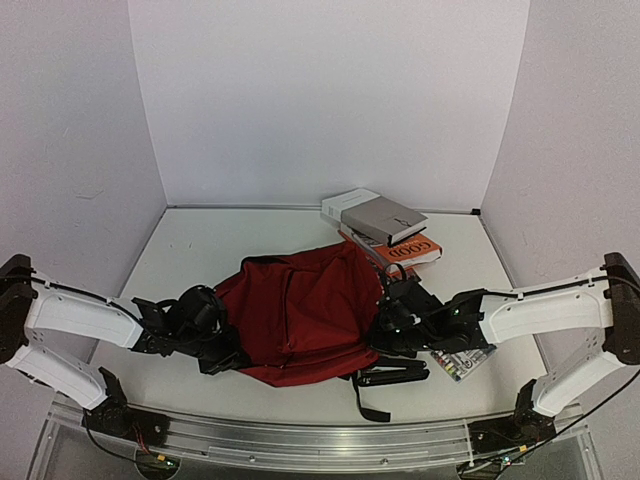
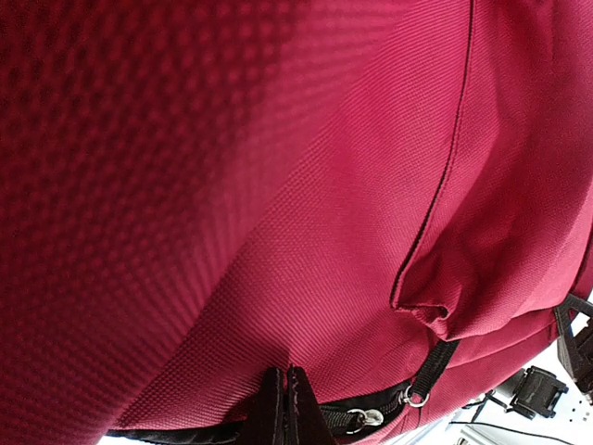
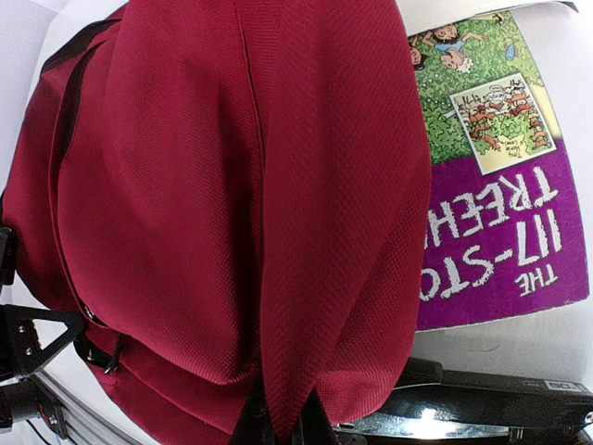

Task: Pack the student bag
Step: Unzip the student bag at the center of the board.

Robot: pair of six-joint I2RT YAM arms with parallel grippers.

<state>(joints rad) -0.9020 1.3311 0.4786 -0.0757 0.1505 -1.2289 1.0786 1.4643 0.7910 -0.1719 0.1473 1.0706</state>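
So the student bag (image 1: 300, 310) is lying in the middle of the table (image 1: 190, 260) between both arms, right gripper (image 3: 278, 413) clamped on a fold of its red fabric, left gripper (image 2: 285, 375) squeezed together at its near-left edge, can't tell if it's caught any cloth.

White-shelled left arm (image 1: 70, 318), white-shelled right arm (image 1: 545, 312), black joints (image 1: 165, 325), thin black cables (image 1: 80, 291), dark fingers (image 2: 273, 413)

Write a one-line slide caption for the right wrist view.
Right gripper shut on the student bag, purple book alongside.
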